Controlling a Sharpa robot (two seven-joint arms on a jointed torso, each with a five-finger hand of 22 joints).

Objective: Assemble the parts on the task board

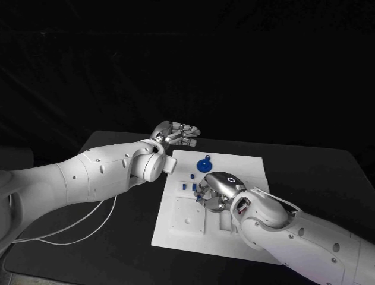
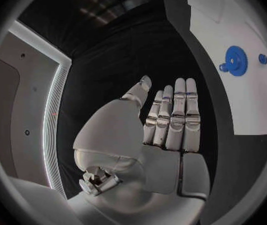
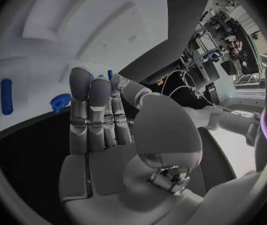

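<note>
We see the right hand lowered over the middle of the task board, its fingers held together and bent toward the plate. A small blue piece shows at the fingertips, but we cannot tell whether it is pinched or merely lies behind them. We judge the step in hand to be the picking or seating of a small part near the board's left edge, where further blue parts lie. The left hand hovers off the board's far left corner, over the black table, fingers straight, close together and holding nothing. A blue gear rests on the far half of the board, apart from both hands; the right wrist view shows a blue peg and a blue ring lying on the white plate. The next move calls for a fine, sure grasp. The right hand itself hides its work from the head view, which we count the chief hindrance.
</note>
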